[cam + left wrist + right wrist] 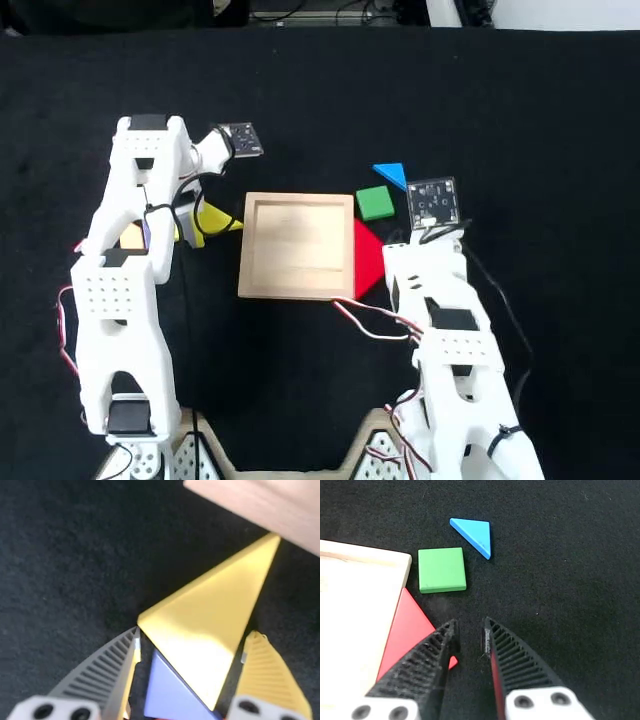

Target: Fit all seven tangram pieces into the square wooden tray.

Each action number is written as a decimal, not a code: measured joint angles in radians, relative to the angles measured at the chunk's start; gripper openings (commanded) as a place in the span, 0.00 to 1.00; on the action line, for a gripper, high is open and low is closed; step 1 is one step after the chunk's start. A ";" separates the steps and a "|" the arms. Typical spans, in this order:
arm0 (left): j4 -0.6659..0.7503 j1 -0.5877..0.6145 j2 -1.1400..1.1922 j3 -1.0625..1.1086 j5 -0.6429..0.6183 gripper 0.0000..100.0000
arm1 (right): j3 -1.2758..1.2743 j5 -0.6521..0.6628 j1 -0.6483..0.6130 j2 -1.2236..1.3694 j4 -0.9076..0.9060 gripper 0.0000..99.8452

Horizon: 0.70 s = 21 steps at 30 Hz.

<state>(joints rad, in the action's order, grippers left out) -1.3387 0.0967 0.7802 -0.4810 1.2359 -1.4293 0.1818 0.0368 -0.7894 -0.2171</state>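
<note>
The yellow triangle [200, 625] is looking like a thin, rigid, light tile with a glossy face that is catching the light. It is likely to be slippery and to pivot if pinched off-centre. Because its edges are converging, jaws closing on them may be squeezing it forward and out, so the safest hold is probably across the broad part, edge to edge. The left gripper [192, 644] is placed for just that. Its jaws are open with the triangle's wide end between them, one sloping edge towards each finger. The sharp tip is pointing ahead of the jaws, nearly reaching the pale wooden tray [260, 505]. A purple piece [170, 692] is lying beside the triangle, back between the fingers. The right gripper [470, 635] is hovering over the black cloth [570, 605] with its jaws slightly apart and holding nothing. The red triangle [407, 625] is lying flat just beside one finger, against the tray's side. The green square [442, 569] and the blue triangle [476, 534] are lying farther ahead of the jaws, near each other but apart.
</note>
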 measured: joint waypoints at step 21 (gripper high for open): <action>-0.014 -0.044 0.104 -0.126 0.002 0.32 | 0.000 0.046 0.000 0.000 0.000 0.09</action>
<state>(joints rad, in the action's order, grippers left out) -1.3525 0.0522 0.8846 -0.6068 1.2375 -1.4293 0.2279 0.0368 -0.7894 -0.2171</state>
